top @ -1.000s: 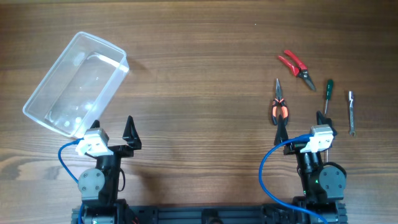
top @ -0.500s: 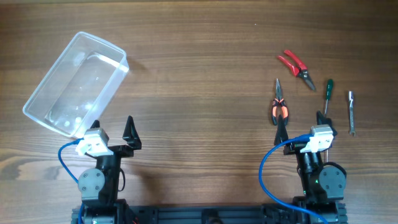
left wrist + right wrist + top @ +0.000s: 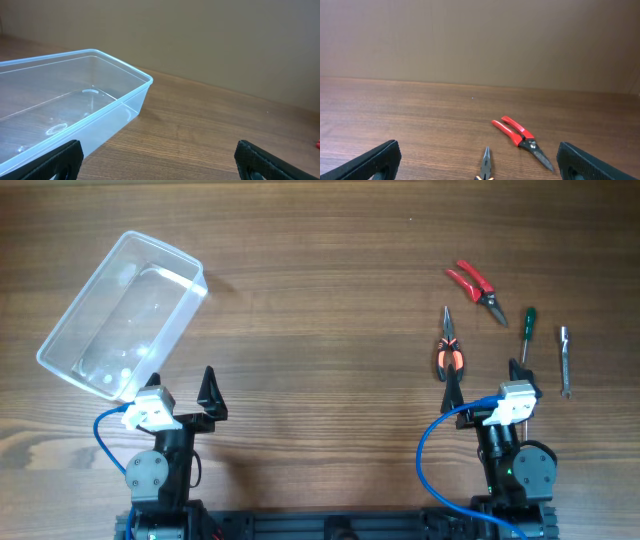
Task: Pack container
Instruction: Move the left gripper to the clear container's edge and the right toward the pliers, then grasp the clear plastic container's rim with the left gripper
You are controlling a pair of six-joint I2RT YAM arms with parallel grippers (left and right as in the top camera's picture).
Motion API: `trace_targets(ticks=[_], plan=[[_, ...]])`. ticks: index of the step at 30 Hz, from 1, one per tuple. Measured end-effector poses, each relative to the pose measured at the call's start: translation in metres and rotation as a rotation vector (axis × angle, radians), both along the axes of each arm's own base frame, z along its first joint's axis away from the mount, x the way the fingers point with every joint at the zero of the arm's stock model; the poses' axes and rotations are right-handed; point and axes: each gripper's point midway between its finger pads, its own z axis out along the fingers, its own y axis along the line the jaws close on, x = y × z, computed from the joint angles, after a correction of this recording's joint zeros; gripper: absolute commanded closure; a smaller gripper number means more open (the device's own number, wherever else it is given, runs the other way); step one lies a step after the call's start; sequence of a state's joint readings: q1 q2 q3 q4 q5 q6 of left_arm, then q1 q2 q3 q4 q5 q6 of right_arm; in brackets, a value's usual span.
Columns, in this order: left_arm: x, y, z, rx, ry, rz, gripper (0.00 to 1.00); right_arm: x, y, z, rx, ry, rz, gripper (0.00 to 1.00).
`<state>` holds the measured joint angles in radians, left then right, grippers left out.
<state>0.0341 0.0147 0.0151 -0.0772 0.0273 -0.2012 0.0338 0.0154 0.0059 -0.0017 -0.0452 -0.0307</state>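
Nothing packed: container (image 3: 120, 315) empty at ten o'clock, pliers (image 3: 449, 352) and other tools waiting at two. Left gripper (image 3: 159, 162), right gripper (image 3: 479, 160): both agape, empty.

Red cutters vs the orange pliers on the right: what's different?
Handles: the cutters have red ones, the pliers orange and black. Nose: the pliers taper to a long thin point, the cutters end in a short blade. Pose: the cutters lie diagonally; the pliers lie almost straight, nose toward the far edge of the table. Both lie flat on it, ungripped.
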Motion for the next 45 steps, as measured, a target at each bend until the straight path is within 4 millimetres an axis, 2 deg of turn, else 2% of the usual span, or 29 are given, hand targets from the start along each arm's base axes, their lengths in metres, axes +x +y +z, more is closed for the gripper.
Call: trace_targets(ticks=[9, 12, 14, 17, 19, 20, 22, 24, 25, 26, 27, 30, 33, 36, 38, 40, 45], plan=[[0.0, 0.0, 0.0, 0.0, 0.0, 0.0, 0.0, 0.0, 0.0, 0.001, 0.011, -0.001, 0.0, 0.0], [0.0, 0.0, 0.0, -0.063, -0.002, 0.006, 0.01, 0.0, 0.0, 0.004, 0.103, -0.01, -0.001, 0.0], [0.0, 0.001, 0.001, -0.171, -0.005, 0.017, 0.0, 0.0, 0.001, 0.01, 0.237, -0.013, 0.01, 0.0], [-0.001, 0.008, 0.017, -0.193, 0.019, 0.064, 0.0, 0.001, 0.009, 0.025, 0.278, 0.022, 0.049, 0.0], [0.0, 0.015, 0.039, -0.18, 0.033, 0.105, 0.0, 0.004, 0.015, 0.047, 0.292, 0.057, 0.079, 0.0], [0.002, 0.02, 0.052, -0.17, 0.058, 0.138, 0.0, 0.008, 0.018, 0.062, 0.295, 0.082, 0.096, 0.0], [0.01, 0.03, 0.076, -0.157, 0.093, 0.192, 0.0, 0.017, 0.024, 0.079, 0.294, 0.151, 0.118, 0.0], [0.019, 0.041, 0.089, -0.136, 0.178, 0.264, 0.0, 0.031, 0.029, 0.09, 0.287, 0.24, 0.132, 0.0], [0.025, 0.051, 0.093, -0.116, 0.27, 0.328, 0.0, 0.047, 0.032, 0.097, 0.28, 0.309, 0.141, 0.0], [0.028, 0.058, 0.094, -0.108, 0.327, 0.369, 0.0, 0.048, 0.033, 0.087, 0.284, 0.435, 0.131, 0.0], [0.025, 0.065, 0.088, -0.104, 0.433, 0.413, 0.0, 0.055, 0.035, 0.088, 0.283, 0.511, 0.128, 0.0], [0.024, 0.088, 0.097, -0.118, 0.593, 0.527, 0.0, 0.084, 0.036, 0.086, 0.264, 0.69, 0.115, 0.0], [0.014, 0.1, 0.094, -0.152, 0.723, 0.575, 0.0, 0.098, 0.039, 0.07, 0.258, 0.824, 0.113, 0.0], [0.006, 0.103, 0.079, -0.172, 0.817, 0.59, 0.0, 0.104, 0.044, 0.051, 0.269, 0.907, 0.137, 0.0], [0.008, 0.107, 0.07, -0.21, 0.849, 0.604, 0.0, 0.104, 0.046, 0.045, 0.26, 0.928, 0.148, 0.0], [0.01, 0.111, 0.061, -0.286, 0.867, 0.61, 0.0, 0.103, 0.045, 0.043, 0.254, 0.938, 0.147, 0.0], [0.008, 0.151, 0.035, -0.497, 0.902, 0.701, 0.0, 0.104, 0.037, 0.057, 0.203, 0.956, 0.117, 0.0]])
